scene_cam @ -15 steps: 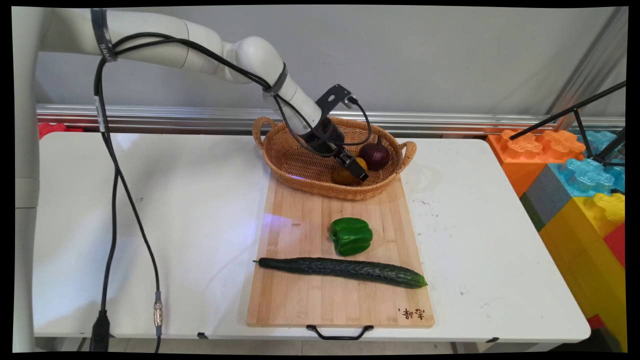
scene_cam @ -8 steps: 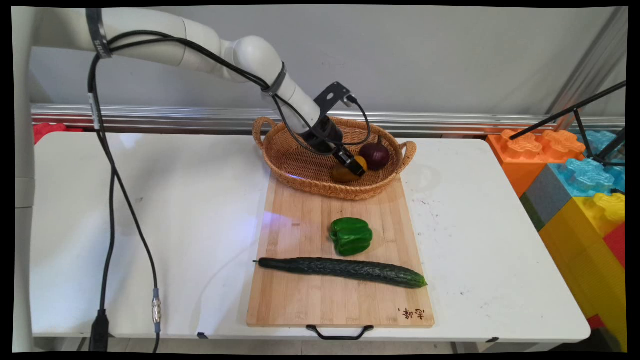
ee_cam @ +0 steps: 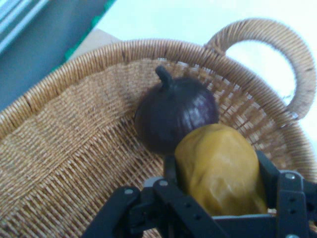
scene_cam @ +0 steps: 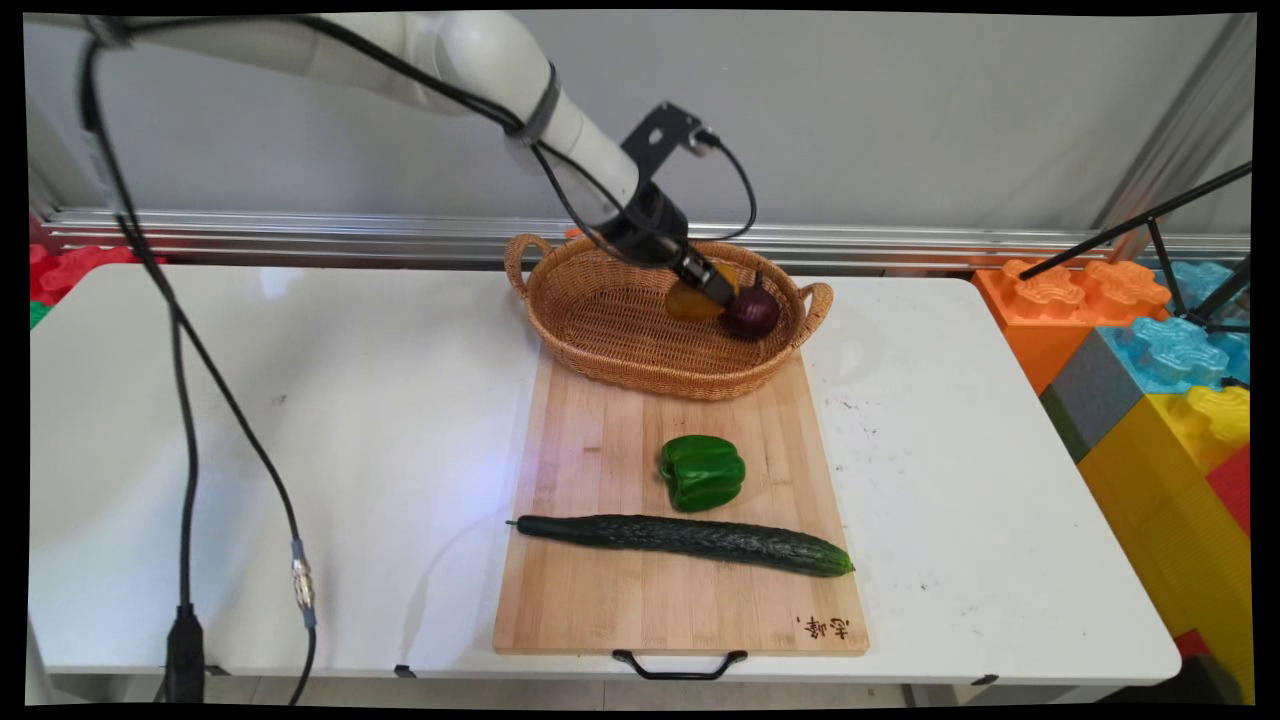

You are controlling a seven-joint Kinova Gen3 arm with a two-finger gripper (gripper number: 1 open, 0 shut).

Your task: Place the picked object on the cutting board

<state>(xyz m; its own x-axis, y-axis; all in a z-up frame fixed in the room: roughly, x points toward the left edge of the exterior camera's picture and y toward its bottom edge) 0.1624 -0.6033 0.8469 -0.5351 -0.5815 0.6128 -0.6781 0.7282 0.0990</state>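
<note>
My gripper (scene_cam: 712,287) is shut on a yellow-orange fruit (scene_cam: 690,301) and holds it lifted above the floor of the wicker basket (scene_cam: 600,330). In the hand view the yellow-orange fruit (ee_cam: 220,171) sits between the black fingers (ee_cam: 270,171). A dark purple onion (ee_cam: 173,111) lies just beyond it against the basket wall (ee_cam: 74,148). In the main view the purple onion (scene_cam: 752,312) rests in the basket's right part, right beside the held fruit.
The basket stands on the far end of a wooden cutting board (scene_cam: 600,600). A green bell pepper (scene_cam: 702,471) and a long cucumber (scene_cam: 690,540) lie on the board. Coloured foam blocks (scene_cam: 1160,370) stand off the table's right end. Black cables (scene_cam: 180,400) hang at left.
The gripper has risen almost straight up, carrying the yellow-orange fruit up off the basket floor. The onion has stayed in place.
</note>
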